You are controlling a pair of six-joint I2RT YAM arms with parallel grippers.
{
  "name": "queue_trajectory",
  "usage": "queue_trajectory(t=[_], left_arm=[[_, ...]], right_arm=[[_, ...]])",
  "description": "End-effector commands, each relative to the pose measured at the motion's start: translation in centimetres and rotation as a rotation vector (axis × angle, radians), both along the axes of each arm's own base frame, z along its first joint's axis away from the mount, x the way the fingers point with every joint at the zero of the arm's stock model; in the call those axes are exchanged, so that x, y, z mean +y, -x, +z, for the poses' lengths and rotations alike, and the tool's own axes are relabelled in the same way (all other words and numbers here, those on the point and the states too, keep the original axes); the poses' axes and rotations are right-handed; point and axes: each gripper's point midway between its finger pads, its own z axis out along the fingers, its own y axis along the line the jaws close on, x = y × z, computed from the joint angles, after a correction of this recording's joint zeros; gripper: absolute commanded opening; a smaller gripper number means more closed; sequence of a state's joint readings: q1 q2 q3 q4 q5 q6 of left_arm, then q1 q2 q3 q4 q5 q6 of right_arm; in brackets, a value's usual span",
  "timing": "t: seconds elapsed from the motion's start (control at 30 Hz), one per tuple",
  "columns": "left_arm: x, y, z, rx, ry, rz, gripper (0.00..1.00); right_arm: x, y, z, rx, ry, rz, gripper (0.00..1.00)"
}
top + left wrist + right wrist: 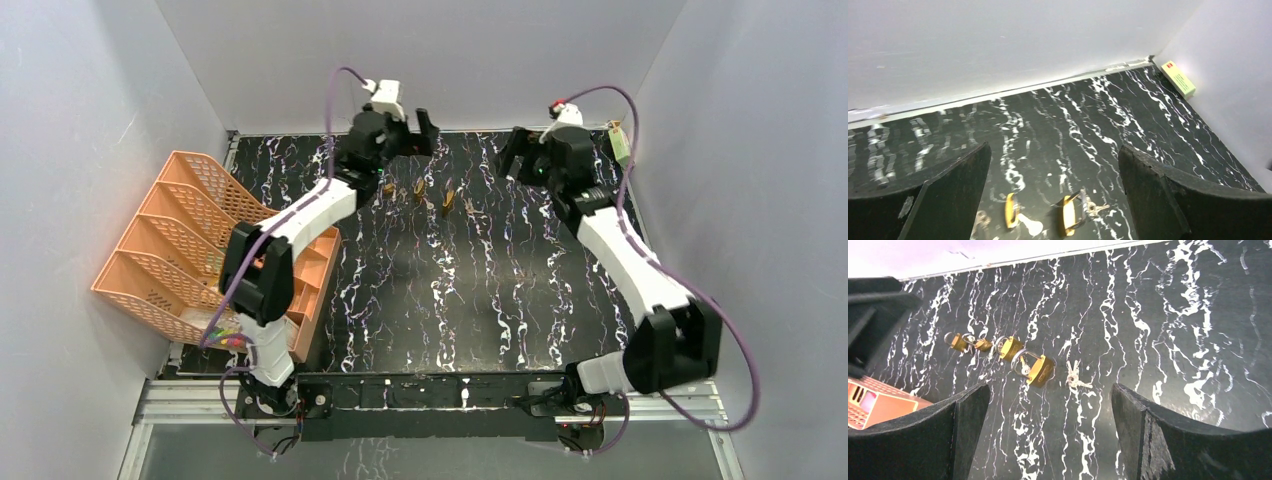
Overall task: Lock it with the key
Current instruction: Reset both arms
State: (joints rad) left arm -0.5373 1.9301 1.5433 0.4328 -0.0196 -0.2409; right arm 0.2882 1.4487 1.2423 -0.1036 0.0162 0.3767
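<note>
A row of brass padlocks lies on the black marbled table toward the back. The largest padlock [1037, 370] [448, 200] [1068, 215] is at the row's right end, and a smaller padlock [1010, 347] [1010, 210] [418, 190] sits beside it. A bunch of silver keys [1075, 377] [1095, 206] [470, 208] lies loose just right of the largest padlock, apart from it. My left gripper [412, 133] [1053, 155] hangs open above the far side of the row. On the right of the keys my right gripper [518, 152] [1048, 390] hangs open too. Both hold nothing.
An orange slotted file rack [200, 250] [878, 402] stands along the table's left side. A yellow-green box [620, 145] [1178, 78] leans in the back right corner. White walls close the table on the left, back and right.
</note>
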Motion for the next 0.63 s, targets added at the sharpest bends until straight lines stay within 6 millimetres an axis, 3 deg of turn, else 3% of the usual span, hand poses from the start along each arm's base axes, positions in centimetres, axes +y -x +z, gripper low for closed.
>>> queue_trajectory(t=[0.0, 0.03, 0.23, 0.4, 0.6], left_arm=[[3.6, 3.7, 5.7, -0.015, 0.008, -0.037, 0.98], [4.3, 4.8, 6.6, -0.030, -0.001, -0.041, 0.98], [6.8, 8.8, 7.3, -0.038, -0.048, -0.038, 0.98], [9.0, 11.6, 7.7, -0.056, -0.050, -0.008, 0.98], [11.4, 13.9, 7.0, -0.056, -0.076, 0.048, 0.98]], right_arm=[[-2.7, 3.4, 2.6, -0.086, -0.007, -0.098, 0.98], [-3.0, 4.1, 3.1, -0.107, -0.015, -0.103, 0.99], [-3.5, 7.5, 4.6, -0.167, -0.036, -0.075, 0.99], [-3.9, 9.2, 3.4, -0.160, 0.005, -0.046, 0.98], [-4.3, 9.7, 2.4, -0.166, 0.025, -0.048, 0.99]])
